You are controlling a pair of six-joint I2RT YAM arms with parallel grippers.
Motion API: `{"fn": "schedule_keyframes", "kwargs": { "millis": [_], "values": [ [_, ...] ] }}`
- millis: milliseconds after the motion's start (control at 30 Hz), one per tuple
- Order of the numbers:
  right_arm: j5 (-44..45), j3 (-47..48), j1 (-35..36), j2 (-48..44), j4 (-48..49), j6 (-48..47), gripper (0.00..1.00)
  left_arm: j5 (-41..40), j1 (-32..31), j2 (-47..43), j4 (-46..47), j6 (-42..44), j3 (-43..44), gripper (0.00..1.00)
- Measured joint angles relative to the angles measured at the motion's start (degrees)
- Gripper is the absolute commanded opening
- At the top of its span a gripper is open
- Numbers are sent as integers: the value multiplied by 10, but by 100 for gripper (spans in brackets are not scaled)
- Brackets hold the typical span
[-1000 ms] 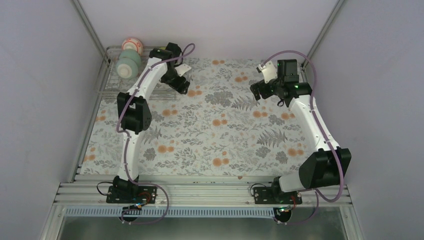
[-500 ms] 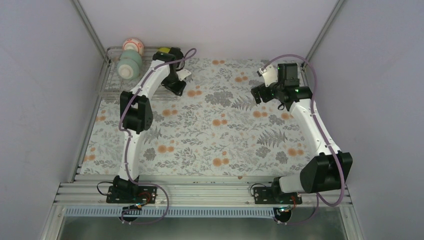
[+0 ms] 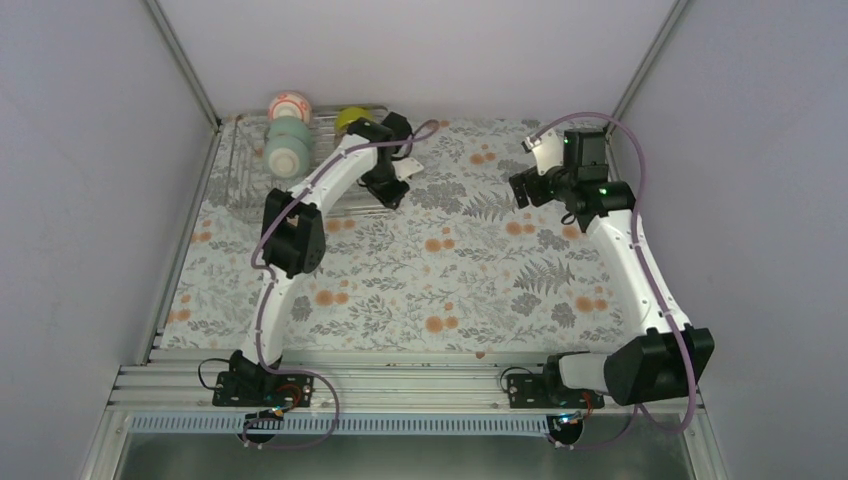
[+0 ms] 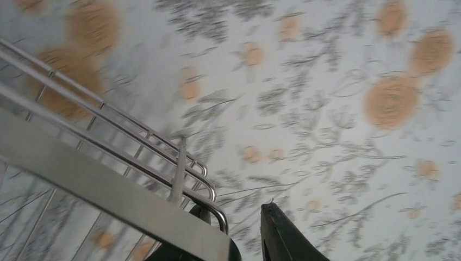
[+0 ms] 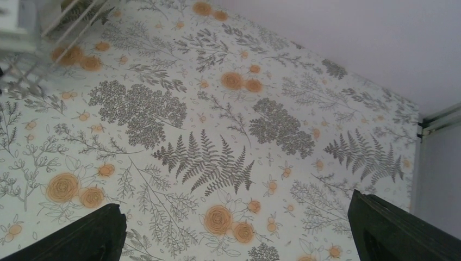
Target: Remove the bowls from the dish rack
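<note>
The silver wire dish rack (image 3: pixel 240 190) lies at the back left of the flowered table. In it are a white bowl with an orange-red pattern (image 3: pixel 290 103), two pale mint bowls (image 3: pixel 287 148) and a yellow-green bowl (image 3: pixel 352 118), the last partly hidden by my left arm. My left gripper (image 3: pixel 392 188) is at the rack's right front corner. In the left wrist view this gripper (image 4: pixel 234 209) is shut on the rack's rim wire (image 4: pixel 169 184), one finger on each side. My right gripper (image 3: pixel 520 187) hovers open over the cloth at the back right; nothing is between its fingers (image 5: pixel 239 239).
Grey side walls and slanted metal posts (image 3: pixel 185 65) close in the table on the left, back and right. The rack's corner (image 5: pixel 70 16) shows at the top left of the right wrist view. Flowered cloth (image 3: pixel 440 270) covers the table.
My left gripper has shut on the rack's rim and moved right, dragging the rack and its bowls away from the left wall. The right arm shifted slightly right, still open.
</note>
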Motion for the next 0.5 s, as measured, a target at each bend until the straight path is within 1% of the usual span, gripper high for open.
{"fn": "schedule_keyframes", "kwargs": {
  "millis": [333, 400, 433, 467, 500],
  "values": [
    [66, -16, -1, -52, 9, 2, 100, 34, -128, -2, -2, -3, -8, 26],
    [76, -17, -3, -61, 10, 2, 100, 44, -144, -2, -3, -5, -10, 26],
    [80, -17, -5, -67, 10, 2, 100, 47, -150, -2, -3, -6, -11, 29],
    [83, -17, -7, -72, 11, 2, 100, 51, -155, -2, -5, -7, -11, 39],
    [86, -17, -9, -77, 12, 2, 100, 53, -159, -2, -6, -10, -11, 54]
  ]
}}
